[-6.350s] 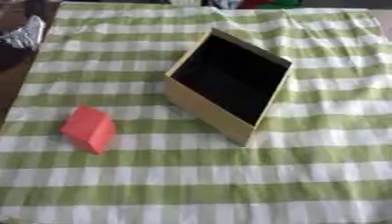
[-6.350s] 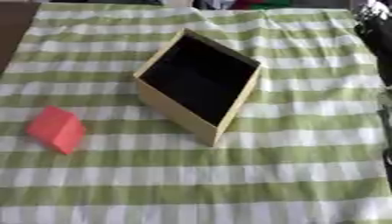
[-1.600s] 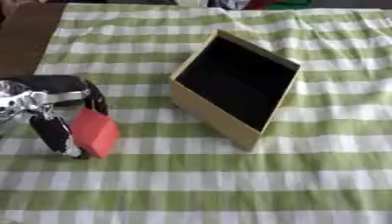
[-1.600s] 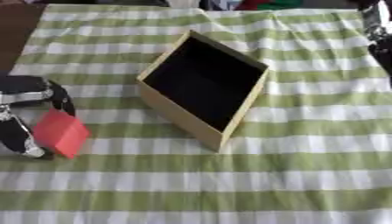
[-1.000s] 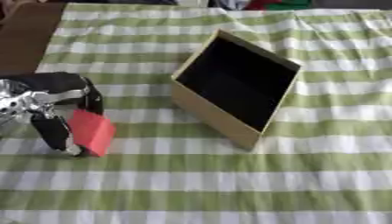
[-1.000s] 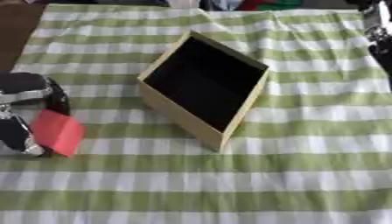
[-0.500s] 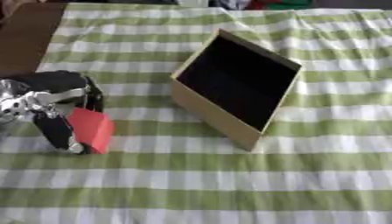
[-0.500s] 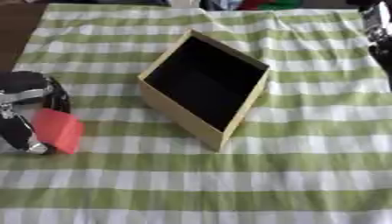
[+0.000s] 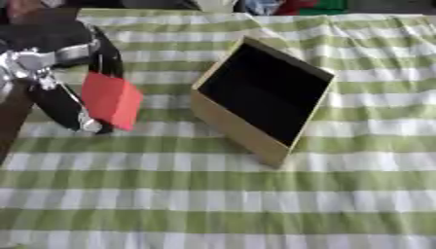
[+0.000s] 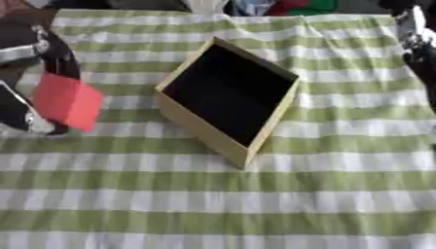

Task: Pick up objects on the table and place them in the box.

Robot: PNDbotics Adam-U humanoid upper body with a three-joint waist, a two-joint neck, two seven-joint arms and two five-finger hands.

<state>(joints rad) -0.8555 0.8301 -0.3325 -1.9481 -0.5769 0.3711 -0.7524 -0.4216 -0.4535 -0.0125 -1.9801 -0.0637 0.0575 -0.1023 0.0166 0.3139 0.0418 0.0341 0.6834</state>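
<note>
Grasping the red block point(image 9: 111, 99), the left hand point(image 9: 53, 73) is being held left of the box point(image 9: 262, 99), above the desk point(image 9: 213, 194), ready for transfer. Right hand point(image 10: 417, 41): state cannot be told.

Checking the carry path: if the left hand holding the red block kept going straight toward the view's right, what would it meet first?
Probably the near left wall of the tan box; the left hand with the red block sits just left of it, though its height above the cloth is unclear.
</note>
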